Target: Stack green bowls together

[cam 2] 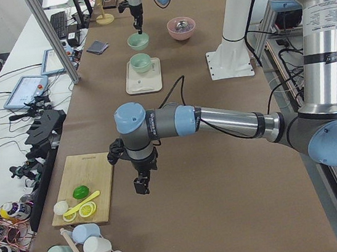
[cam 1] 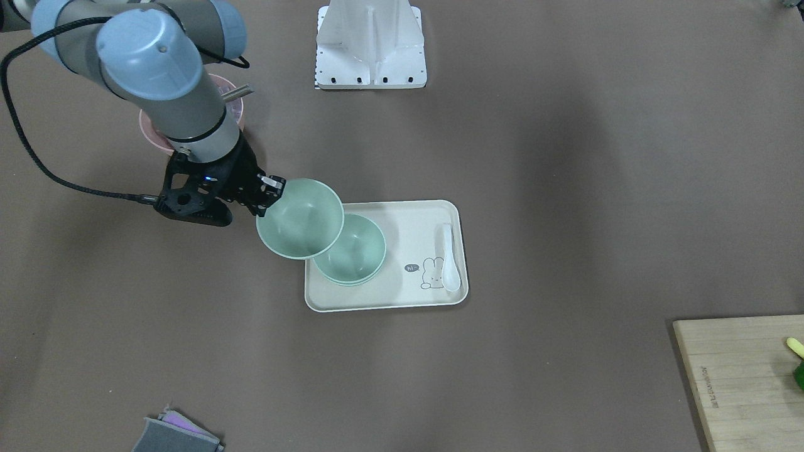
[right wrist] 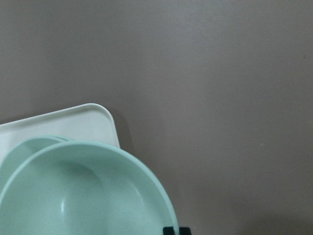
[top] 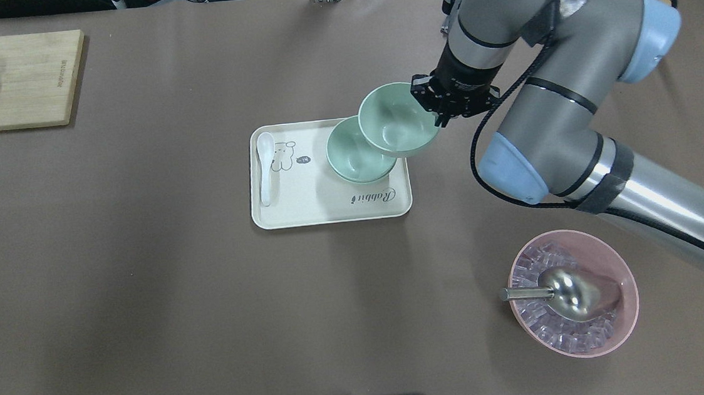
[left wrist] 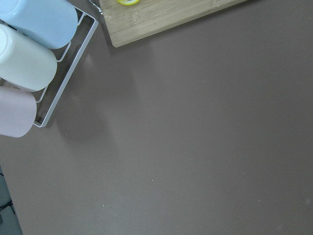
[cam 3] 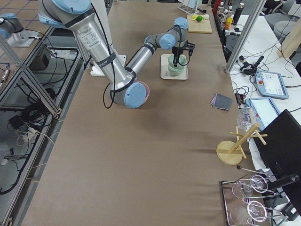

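Mint bowl [top: 398, 126], rim pinched by right fingers [cam 1: 271, 184], hangs at the stack's [top: 358, 156] overhead two o'clock, poised for nesting; left fingers [cam 2: 140, 185]: empty; open or closed, cannot tell.

- At mid desk [top: 146, 301] lies the tray [top: 328, 209], with nested bowls [top: 352, 156] on its right end, spoon [top: 265, 166] on its left
- The raised bowl [top: 396, 122], in the right pincer [top: 426, 97], overlaps their far-right side
- A scoop [top: 570, 293] lies in the large bowl [top: 627, 301], near right
- A board [top: 22, 79] sits far left

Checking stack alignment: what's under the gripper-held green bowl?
Another pale mint-green plastic bowl on the cream rectangular tray, offset sideways. Its overlapped rim and tray corner are hidden.
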You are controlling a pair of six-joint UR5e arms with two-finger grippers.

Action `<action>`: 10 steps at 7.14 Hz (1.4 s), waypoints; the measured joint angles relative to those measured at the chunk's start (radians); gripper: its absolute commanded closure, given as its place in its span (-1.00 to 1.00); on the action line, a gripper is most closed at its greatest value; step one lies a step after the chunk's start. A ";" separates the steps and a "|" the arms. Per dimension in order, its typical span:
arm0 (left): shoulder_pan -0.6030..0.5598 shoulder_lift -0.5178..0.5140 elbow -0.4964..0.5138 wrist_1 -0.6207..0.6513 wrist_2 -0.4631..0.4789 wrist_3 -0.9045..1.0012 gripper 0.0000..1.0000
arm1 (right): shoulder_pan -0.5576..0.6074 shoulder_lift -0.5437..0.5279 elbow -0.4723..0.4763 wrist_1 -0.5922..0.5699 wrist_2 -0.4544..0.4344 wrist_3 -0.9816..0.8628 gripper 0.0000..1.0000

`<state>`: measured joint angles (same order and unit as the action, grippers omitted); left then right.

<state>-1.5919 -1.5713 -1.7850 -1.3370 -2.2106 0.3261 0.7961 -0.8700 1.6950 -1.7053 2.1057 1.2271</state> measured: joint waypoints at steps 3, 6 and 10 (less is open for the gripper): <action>0.000 -0.001 0.006 0.001 0.001 0.001 -0.97 | -0.060 0.038 -0.138 0.168 -0.067 0.100 1.00; 0.001 -0.001 0.010 0.001 0.002 0.001 -0.97 | -0.096 0.040 -0.153 0.196 -0.104 0.141 1.00; 0.001 -0.001 0.010 0.000 0.001 0.001 -0.97 | -0.110 0.036 -0.153 0.197 -0.122 0.148 1.00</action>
<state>-1.5907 -1.5723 -1.7748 -1.3369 -2.2096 0.3267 0.6863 -0.8341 1.5417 -1.5079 1.9837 1.3755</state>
